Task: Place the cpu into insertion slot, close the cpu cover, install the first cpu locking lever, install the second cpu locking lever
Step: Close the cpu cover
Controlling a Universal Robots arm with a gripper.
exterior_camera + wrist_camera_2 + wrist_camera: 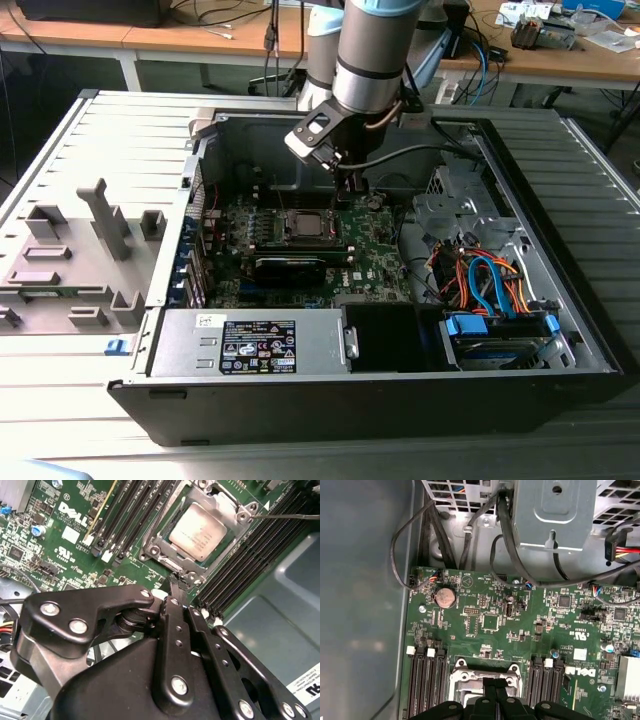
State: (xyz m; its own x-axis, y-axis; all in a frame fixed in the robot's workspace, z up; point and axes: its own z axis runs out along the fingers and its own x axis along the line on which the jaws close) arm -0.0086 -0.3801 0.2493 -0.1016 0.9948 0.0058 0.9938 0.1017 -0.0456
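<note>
The cpu [199,530] lies flat in the insertion slot [156,555], its silvery-grey top showing through the cut-out of the cpu cover [227,507], which lies down around it. A thin metal locking lever [287,516] sticks out sideways from one corner of the socket. My gripper [176,584] is shut, its fingertips pressed together just off the socket's near corner, with nothing visible between them. In the first wrist view the gripper [496,684] hangs over the socket's edge [470,669]. In the exterior view the gripper [346,188] hovers just to the right of the cpu [303,226].
Rows of black memory slots [250,565] flank the socket on both sides. A coin battery [444,597] and loose black cables [500,540] lie toward the case wall. Coloured cables [485,280] and a drive cage sit at the exterior view's right, and the power supply [250,342] is in front.
</note>
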